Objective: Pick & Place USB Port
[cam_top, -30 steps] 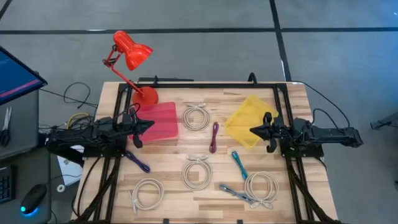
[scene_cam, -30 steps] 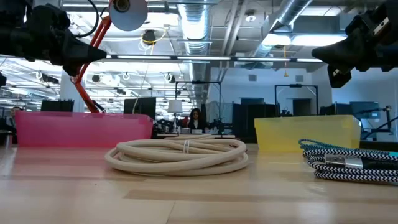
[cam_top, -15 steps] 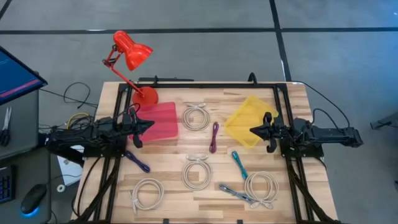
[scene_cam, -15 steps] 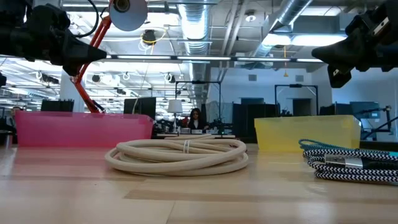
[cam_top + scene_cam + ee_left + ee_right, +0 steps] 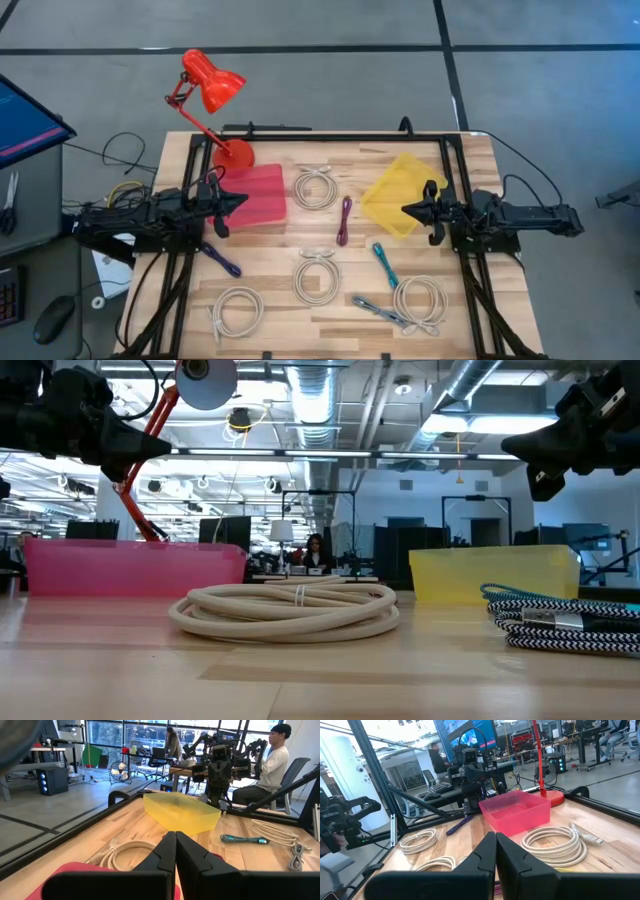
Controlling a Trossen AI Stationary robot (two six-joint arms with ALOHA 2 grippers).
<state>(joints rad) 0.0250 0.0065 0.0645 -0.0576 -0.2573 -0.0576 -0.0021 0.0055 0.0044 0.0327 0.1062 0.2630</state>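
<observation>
Both the left gripper (image 5: 243, 199) and right gripper (image 5: 406, 210) are pinched closed, empty. The purple cable (image 5: 344, 220), between them, looks light and floppy; grab it mid-length.

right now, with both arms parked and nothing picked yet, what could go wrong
Both tools are shut: the left tool over the pink bin and the right tool over the yellow bin must open before any grasp. The striped cable touches a white coil, so lifting one may drag the other.
</observation>
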